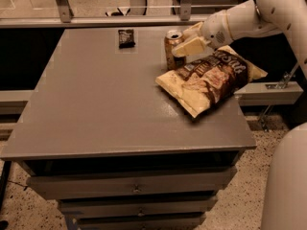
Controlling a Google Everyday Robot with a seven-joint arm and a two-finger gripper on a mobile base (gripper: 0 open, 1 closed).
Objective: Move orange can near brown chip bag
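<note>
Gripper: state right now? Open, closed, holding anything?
Gripper: right up against the upright orange can, just behind the brown chip bag; it is open and does not grip the can.

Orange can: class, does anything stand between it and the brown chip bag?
Nothing visible does. The orange can stands upright right beside the far edge of the brown chip bag, with the claw at the can.
</note>
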